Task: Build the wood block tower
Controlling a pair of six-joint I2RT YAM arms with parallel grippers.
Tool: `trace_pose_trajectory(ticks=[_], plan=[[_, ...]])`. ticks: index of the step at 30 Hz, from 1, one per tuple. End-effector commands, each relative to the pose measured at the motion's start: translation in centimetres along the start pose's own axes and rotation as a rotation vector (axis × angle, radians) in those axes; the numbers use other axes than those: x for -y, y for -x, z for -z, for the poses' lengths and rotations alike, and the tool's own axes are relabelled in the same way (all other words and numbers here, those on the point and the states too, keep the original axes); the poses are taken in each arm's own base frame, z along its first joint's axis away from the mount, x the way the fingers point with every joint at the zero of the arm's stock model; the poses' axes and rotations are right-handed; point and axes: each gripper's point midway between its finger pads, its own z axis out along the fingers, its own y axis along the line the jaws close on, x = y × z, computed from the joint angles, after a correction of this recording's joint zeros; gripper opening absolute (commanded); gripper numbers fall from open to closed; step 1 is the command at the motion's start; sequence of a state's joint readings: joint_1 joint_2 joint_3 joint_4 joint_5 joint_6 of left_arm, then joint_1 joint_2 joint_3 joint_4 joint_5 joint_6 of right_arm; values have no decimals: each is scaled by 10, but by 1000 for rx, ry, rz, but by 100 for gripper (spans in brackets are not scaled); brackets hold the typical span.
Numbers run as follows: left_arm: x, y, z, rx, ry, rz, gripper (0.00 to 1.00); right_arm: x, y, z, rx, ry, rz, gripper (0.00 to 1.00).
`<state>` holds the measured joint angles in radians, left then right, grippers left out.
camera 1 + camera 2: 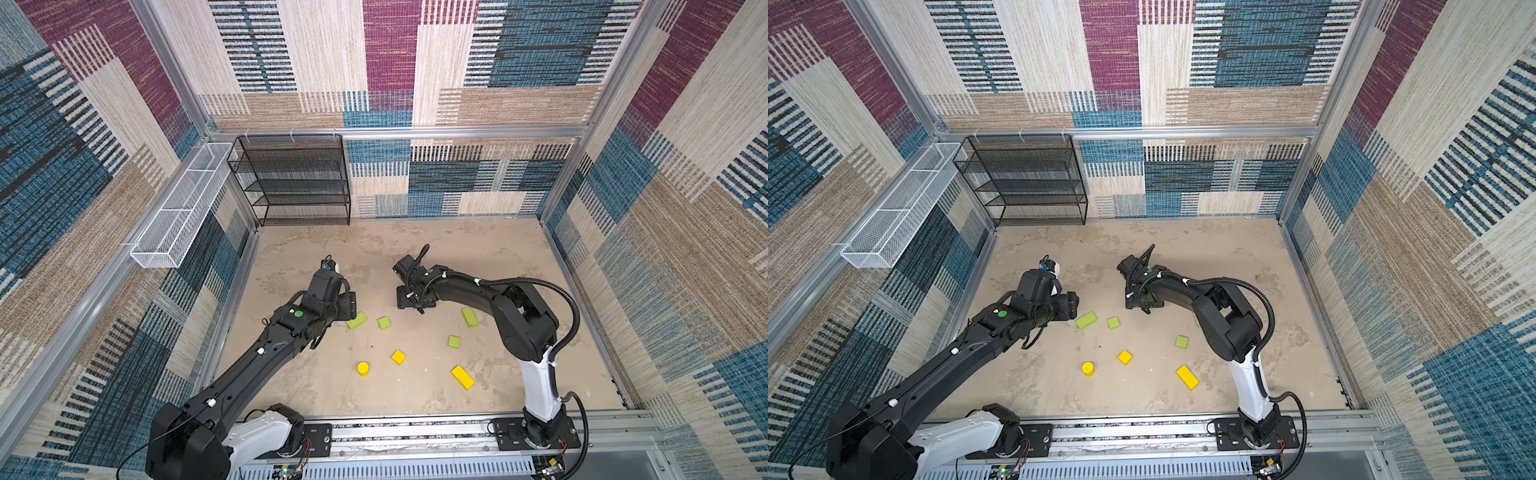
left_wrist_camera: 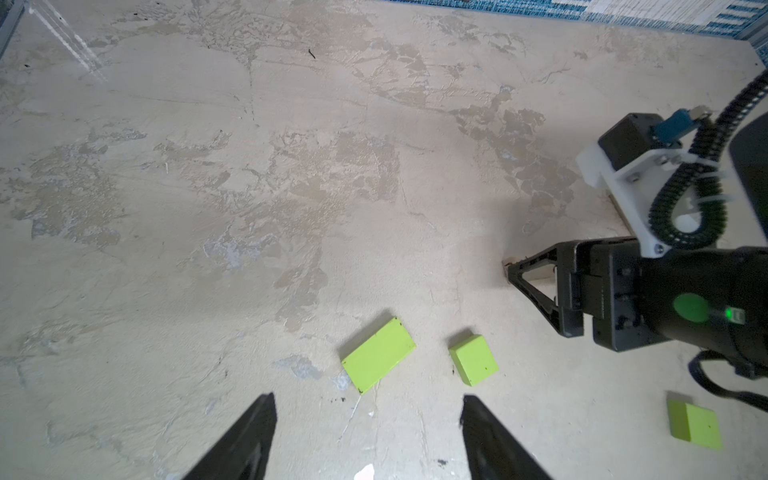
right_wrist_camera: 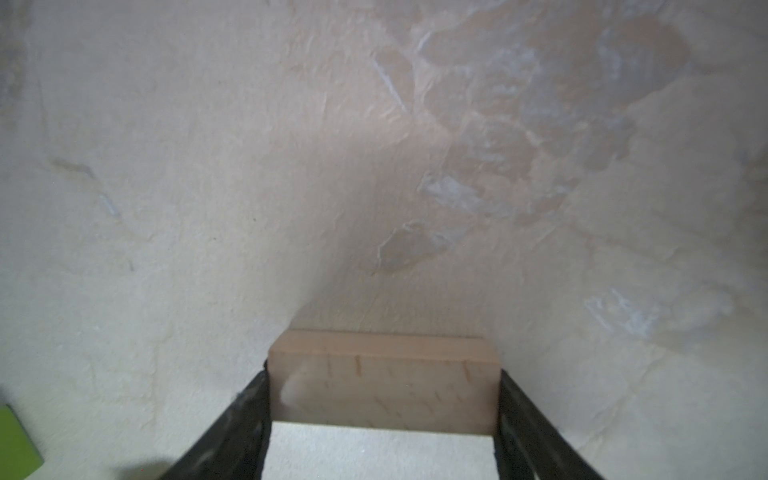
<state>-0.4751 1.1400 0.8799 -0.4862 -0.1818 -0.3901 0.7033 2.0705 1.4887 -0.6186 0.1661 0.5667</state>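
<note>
Painted blocks lie singly on the mottled beige table (image 1: 478, 257), none resting on another. Near the middle, a long lime-green block (image 1: 357, 321) and a lime-green cube (image 1: 384, 323) sit side by side without touching. A second long lime-green block (image 1: 470, 317) and a second lime-green cube (image 1: 454, 341) lie toward the right edge, beside the right arm. Closer to the front edge are a yellow cube (image 1: 398, 357), an upright yellow cylinder (image 1: 363, 368) and a yellow bar (image 1: 463, 377), all well apart.

The left gripper (image 2: 368, 397) hangs empty with its jaws spread wide, just short of the long lime-green block.

Both top views hide what the right gripper (image 3: 382, 374) carries. Its wrist view shows it: a pale tan plank (image 3: 374, 399) with flecked grain, clamped between both fingers low over the table's middle. Whether the plank touches the surface I cannot tell. In a top view the right arm covers most of the second long lime-green block.
</note>
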Motion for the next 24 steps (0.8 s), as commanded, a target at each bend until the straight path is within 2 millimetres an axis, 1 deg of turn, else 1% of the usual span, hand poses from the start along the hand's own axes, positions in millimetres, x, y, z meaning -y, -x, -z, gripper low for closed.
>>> trace_pose_trajectory(ticks=[1, 10, 17, 19, 20, 24], plan=[[-2, 4, 1, 11, 14, -9, 75, 1, 12, 0, 27, 2, -18, 62], [-2, 6, 0, 13, 22, -17, 75, 15, 31, -3, 54, -9, -57, 63], [-3, 4, -1, 3, 27, -19, 75, 14, 48, -8, 81, -13, -44, 64], [-4, 4, 0, 5, 33, -18, 75, 16, 46, -14, 71, -21, -38, 64], [-4, 4, -1, 5, 33, -16, 75, 12, 56, -10, 89, -8, -41, 64], [-5, 4, 0, 5, 38, -18, 75, 10, 59, -14, 90, -11, -38, 66]])
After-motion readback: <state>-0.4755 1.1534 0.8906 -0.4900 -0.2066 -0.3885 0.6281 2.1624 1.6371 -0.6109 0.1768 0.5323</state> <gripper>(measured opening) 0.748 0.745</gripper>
